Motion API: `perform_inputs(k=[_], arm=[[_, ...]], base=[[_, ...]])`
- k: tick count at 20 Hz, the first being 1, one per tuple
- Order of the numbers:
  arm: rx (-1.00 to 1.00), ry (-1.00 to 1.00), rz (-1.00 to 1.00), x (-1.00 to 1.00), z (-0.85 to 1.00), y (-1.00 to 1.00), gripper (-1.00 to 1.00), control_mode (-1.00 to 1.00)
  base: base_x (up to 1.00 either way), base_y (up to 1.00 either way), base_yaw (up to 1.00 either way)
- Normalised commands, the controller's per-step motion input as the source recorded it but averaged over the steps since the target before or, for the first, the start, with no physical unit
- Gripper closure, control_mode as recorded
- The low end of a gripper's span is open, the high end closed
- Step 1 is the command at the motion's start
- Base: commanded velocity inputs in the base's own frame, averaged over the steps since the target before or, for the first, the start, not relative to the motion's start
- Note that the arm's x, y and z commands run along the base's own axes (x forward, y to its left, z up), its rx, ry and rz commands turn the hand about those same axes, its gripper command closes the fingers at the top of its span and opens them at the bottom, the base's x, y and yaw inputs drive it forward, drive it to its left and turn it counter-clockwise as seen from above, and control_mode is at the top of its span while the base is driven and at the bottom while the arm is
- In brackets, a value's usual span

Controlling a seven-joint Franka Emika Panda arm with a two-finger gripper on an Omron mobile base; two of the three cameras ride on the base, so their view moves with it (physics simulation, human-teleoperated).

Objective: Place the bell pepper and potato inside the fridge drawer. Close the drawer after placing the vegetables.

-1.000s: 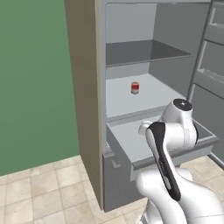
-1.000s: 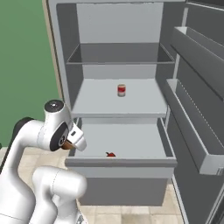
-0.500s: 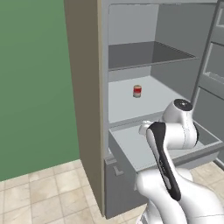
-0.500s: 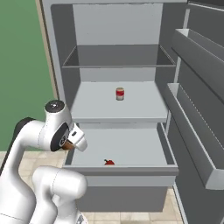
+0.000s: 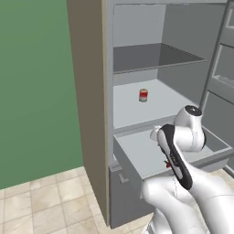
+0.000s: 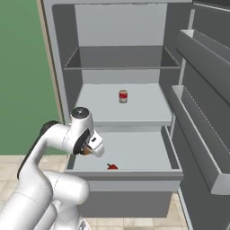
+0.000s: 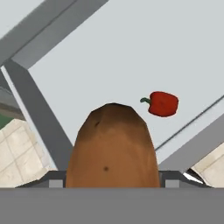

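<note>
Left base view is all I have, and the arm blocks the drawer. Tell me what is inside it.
Observer: The bell pepper already lies on the fridge drawer floor, near the front wall.
Operator: Report what the gripper carries.
Observer: The hand view shows the potato held in the gripper, large at the bottom of the frame.
Operator: Say where the potato sits relative to the drawer.
Observer: In the right base view it hangs at the drawer's left front corner, left of the pepper and apart from it.
</note>
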Motion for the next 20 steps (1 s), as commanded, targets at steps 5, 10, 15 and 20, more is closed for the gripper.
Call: perform_inputs(k=[5, 10, 15, 20], arm=[[0.00, 0.12, 0.00, 0.60, -0.46, -0.11, 1.00, -1.00], [0.00, 0.17, 0.00, 0.41, -0.53, 0.00, 1.00, -1.00], [0.00, 0.16, 0.00, 0.30, -0.70, 0.00, 1.00, -1.00], [0.00, 0.10, 0.00, 0.19, -0.61, 0.00, 1.00, -1.00]], base=[[0.00, 0.00, 0.00], [0.00, 0.00, 0.00], [0.00, 0.00, 0.00], [0.00, 0.00, 0.00]])
